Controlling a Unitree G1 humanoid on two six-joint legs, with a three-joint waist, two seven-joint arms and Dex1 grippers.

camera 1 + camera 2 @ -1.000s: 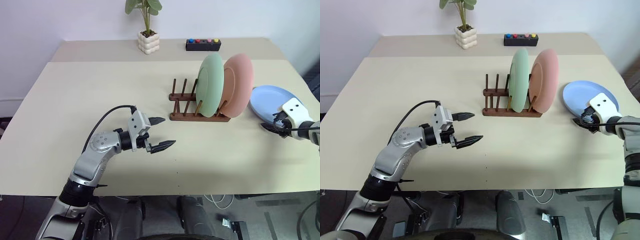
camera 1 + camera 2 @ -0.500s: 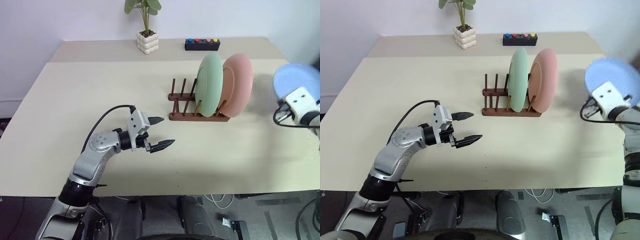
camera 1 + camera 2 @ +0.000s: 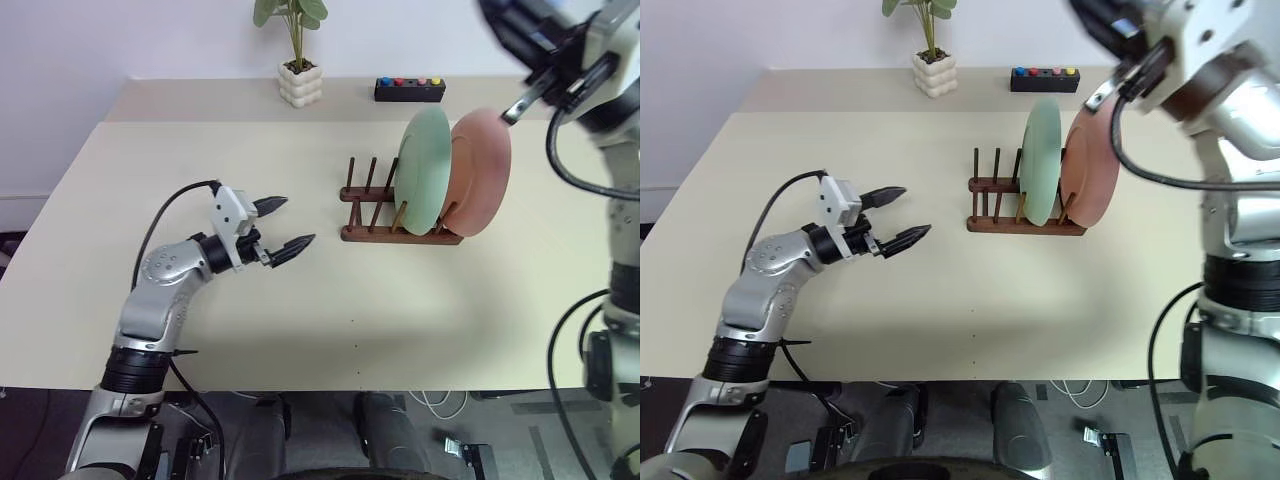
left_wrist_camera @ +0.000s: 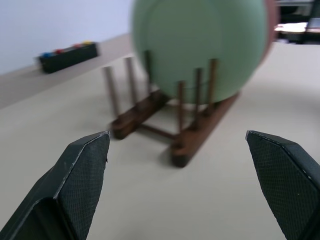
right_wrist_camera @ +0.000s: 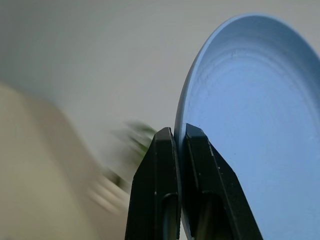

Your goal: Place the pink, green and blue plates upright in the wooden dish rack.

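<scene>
The wooden dish rack (image 3: 365,205) stands right of the table's middle. The green plate (image 3: 424,170) and the pink plate (image 3: 482,170) stand upright in its right slots; its left pegs are bare. My right arm is raised high at the top right of the eye views. My right gripper (image 5: 178,131) is shut on the rim of the blue plate (image 5: 260,125), which is lifted off the table. To the left of the rack my left gripper (image 3: 300,220) hovers open and holds nothing. It points at the rack (image 4: 185,130) and the green plate (image 4: 200,45).
A potted plant (image 3: 297,70) and a black box with coloured buttons (image 3: 408,89) stand at the table's far edge. A cable hangs from my right arm above the pink plate.
My right gripper has shut on the blue plate and swung it up and leftward, off the table at the right to high above the rack. My left gripper has drifted left, still open.
</scene>
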